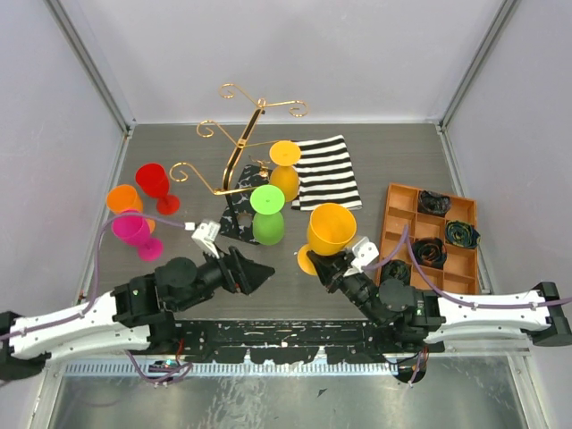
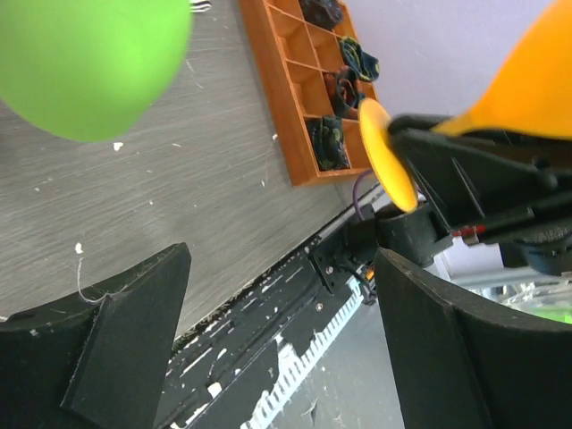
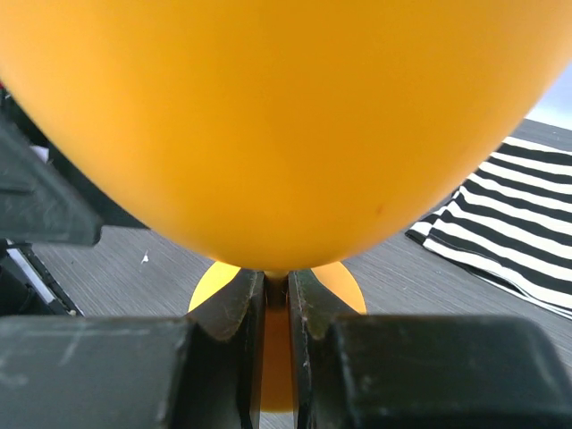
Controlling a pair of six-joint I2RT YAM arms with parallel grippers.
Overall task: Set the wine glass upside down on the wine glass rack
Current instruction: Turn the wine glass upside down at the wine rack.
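**Top view.** My right gripper (image 1: 332, 266) is clamped on the stem of the orange wine glass (image 1: 332, 228), which is held off the table to the right of the wine glass rack (image 1: 239, 147) and nearer the arm bases than it. The glass's long axis runs from the foot, down at the jaws, up to the bowl. The mouth faces upward, so the glass is not yet inverted. My left gripper (image 1: 259, 273) is spread and empty, on the near side of the rack's base. The right arm is the carrier. I judge the coming move to be a handover of the glass to my left gripper.

**Left wrist view.** The spread fingers frame bare table. A green glass (image 2: 89, 63) fills the upper left, and the held glass's foot shows nearly edge-on at right.

**Right wrist view.** The jaws pinch the thin stem just under the bowl, with the foot beyond them. A striped cloth (image 3: 500, 223) lies at right.
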